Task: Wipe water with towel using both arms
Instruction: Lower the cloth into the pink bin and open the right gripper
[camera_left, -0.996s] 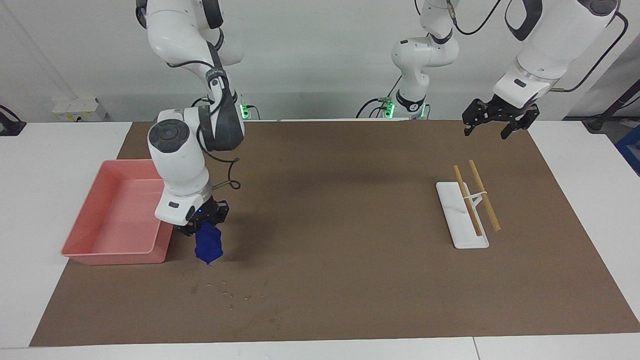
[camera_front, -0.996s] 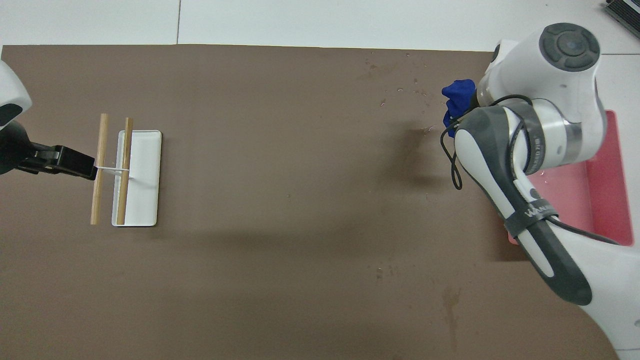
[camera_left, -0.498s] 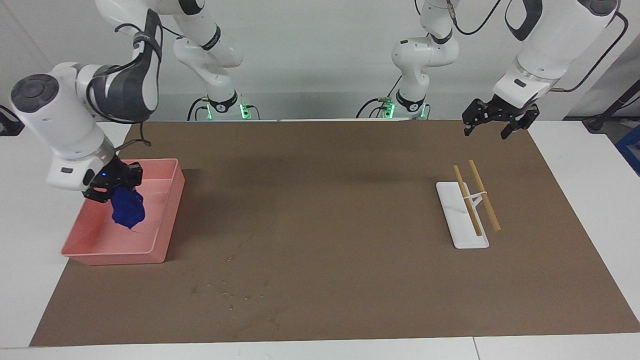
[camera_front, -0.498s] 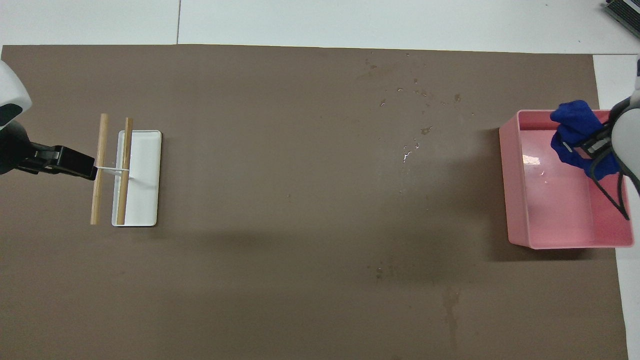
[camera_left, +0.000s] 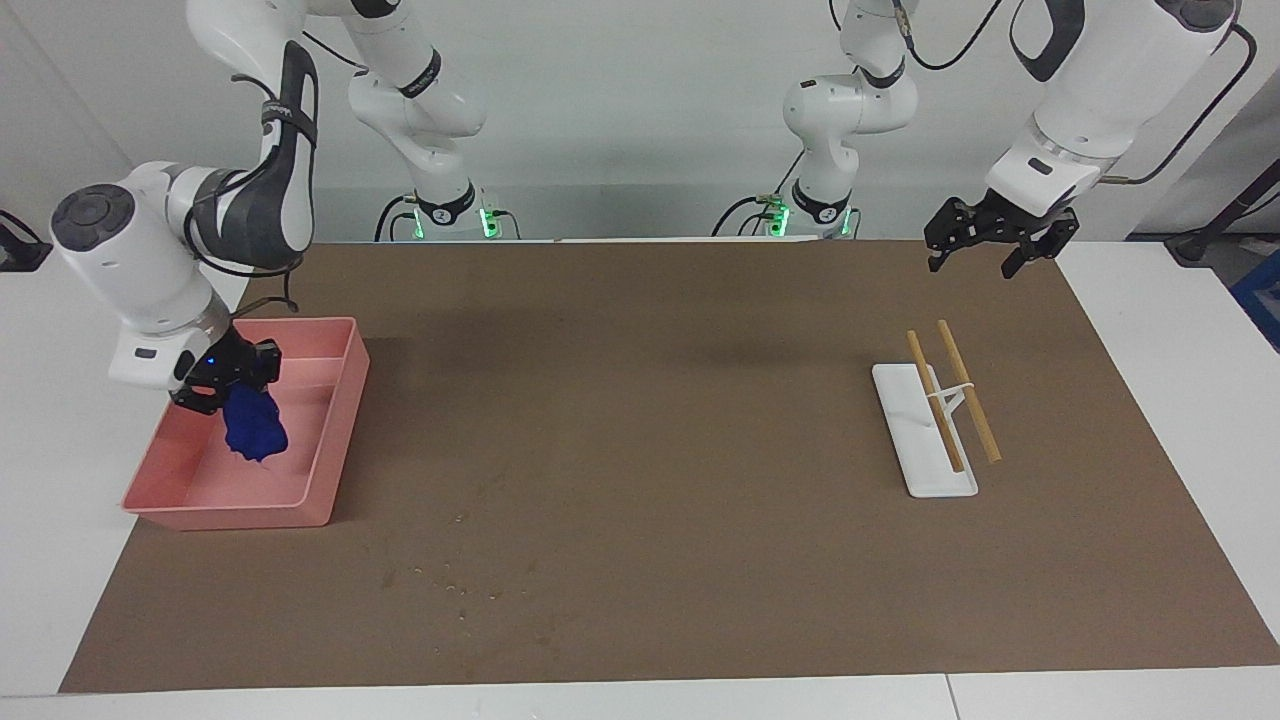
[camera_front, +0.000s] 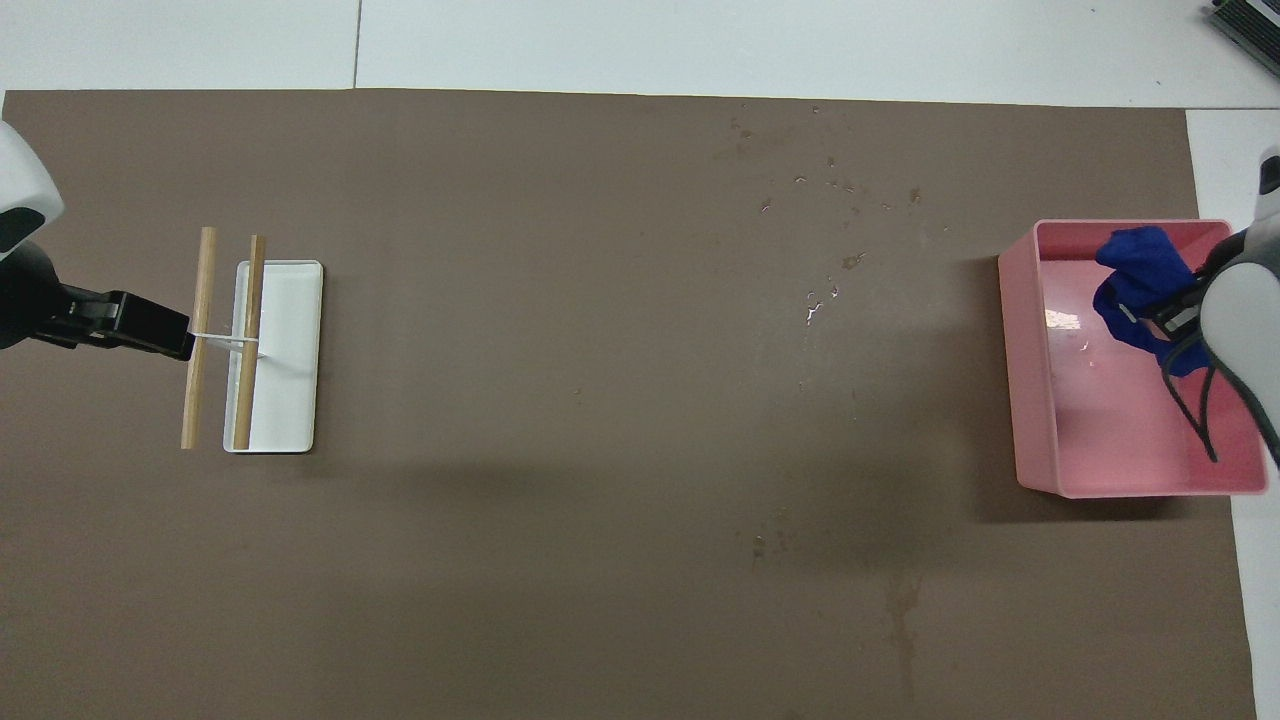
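My right gripper (camera_left: 226, 385) is shut on the deep-blue towel (camera_left: 255, 430), which hangs bunched inside the pink tray (camera_left: 330, 440) at the right arm's end of the table. In the overhead view the towel (camera_front: 1140, 285) hangs over the tray (camera_front: 1020, 380), with the right gripper (camera_front: 1168, 315) partly cut off at the edge. Small water droplets (camera_left: 460, 582) lie scattered on the brown mat, farther from the robots than the tray; they also show in the overhead view (camera_front: 830, 190). My left gripper (camera_left: 985, 255) is open and empty and waits in the air at the left arm's end of the table (camera_front: 165, 335).
A white rectangular holder (camera_left: 925, 440) with two wooden sticks (camera_left: 965, 390) across it lies on the mat under the left gripper's end; it also shows in the overhead view (camera_front: 285, 400). The brown mat (camera_left: 650, 420) covers most of the white table.
My right gripper carried the towel from the mat beside the tray to over the tray. The left arm has not moved.
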